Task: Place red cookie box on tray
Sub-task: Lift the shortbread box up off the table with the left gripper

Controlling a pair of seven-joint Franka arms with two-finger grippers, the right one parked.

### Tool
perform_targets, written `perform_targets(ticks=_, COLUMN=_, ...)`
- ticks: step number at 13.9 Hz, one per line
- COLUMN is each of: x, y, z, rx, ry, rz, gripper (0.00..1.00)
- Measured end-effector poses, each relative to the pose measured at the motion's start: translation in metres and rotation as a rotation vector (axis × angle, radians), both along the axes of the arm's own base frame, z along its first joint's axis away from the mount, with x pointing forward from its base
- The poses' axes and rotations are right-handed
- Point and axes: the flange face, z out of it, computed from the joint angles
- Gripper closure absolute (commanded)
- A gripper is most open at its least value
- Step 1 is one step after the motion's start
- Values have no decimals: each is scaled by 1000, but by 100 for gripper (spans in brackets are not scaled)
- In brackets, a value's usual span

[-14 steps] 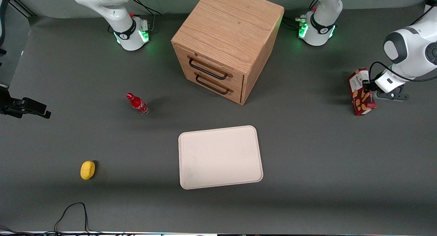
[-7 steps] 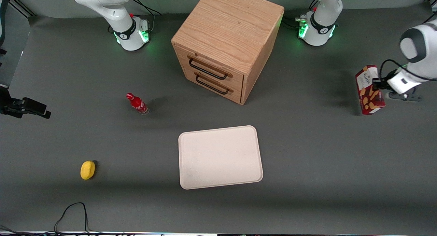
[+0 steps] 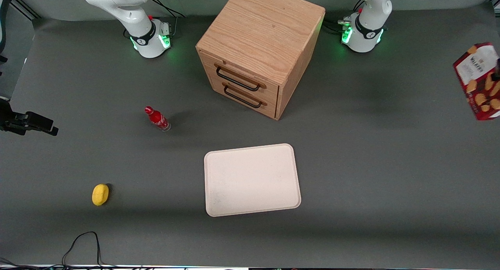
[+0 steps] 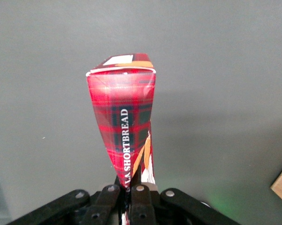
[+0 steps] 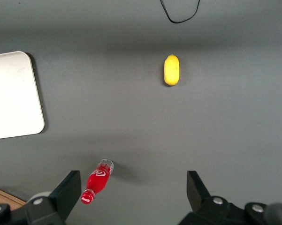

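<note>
The end effector (image 4: 126,199) grips the red cookie box (image 3: 478,80) aloft at the worktop's working-arm edge (well clear); carry it level toward the tray (image 3: 252,180), lowering gently.

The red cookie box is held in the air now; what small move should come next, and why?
Probably carry it sideways toward the tray, keeping its height. The tool is shut on the red cookie box, which hangs above the table at the working arm's end, well clear of the surface. The tray lies bare near the middle, nearer to the front camera than the wooden cabinet.
</note>
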Motion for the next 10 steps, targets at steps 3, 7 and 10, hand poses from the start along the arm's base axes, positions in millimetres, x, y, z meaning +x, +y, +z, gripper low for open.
perform_targets(ticks=3, x=14, y=-11, z=39, rx=18, ry=-39, rz=-4, gripper=95)
perform_targets(ticks=7, x=83, y=-81, z=28, rx=13, ry=-17, rz=29, gripper=96)
perform_targets(ticks=10, x=132, y=-163, z=8, rx=-6, ry=-1, rz=69, gripper=100)
